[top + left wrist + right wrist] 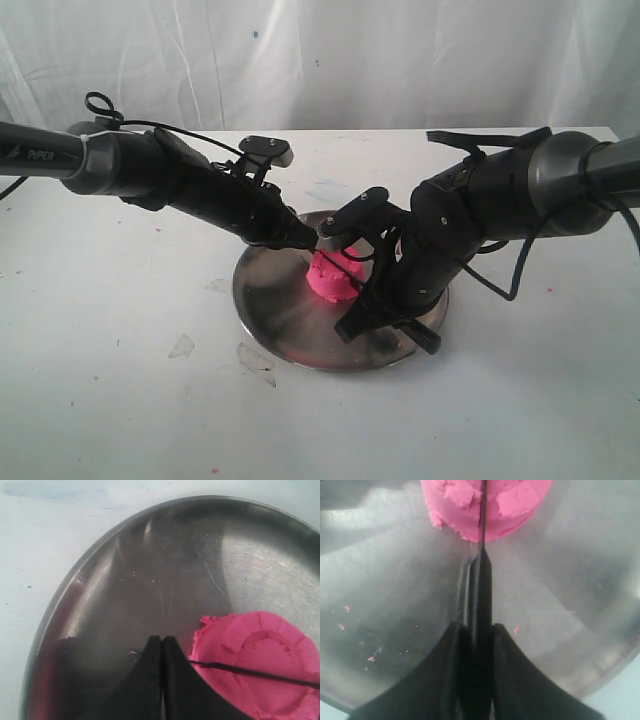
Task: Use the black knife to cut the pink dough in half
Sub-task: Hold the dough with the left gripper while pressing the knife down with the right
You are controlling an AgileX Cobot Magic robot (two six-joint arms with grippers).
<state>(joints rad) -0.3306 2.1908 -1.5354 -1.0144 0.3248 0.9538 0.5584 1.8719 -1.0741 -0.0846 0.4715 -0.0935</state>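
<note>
Pink dough under black knife clamped in right gripper; left gripper closed, empty.

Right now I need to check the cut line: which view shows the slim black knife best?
The right wrist view: the slim black knife runs from the right gripper into the bright pink dough puck. The left wrist view shows only its thin edge; in the exterior view the arms mostly hide it.

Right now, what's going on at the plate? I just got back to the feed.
The right gripper is shut on the black knife, whose blade lies across the pink dough on the steel plate. The left gripper is shut, empty, its tips by the dough's edge. The dough looks to be still in one piece.
</note>
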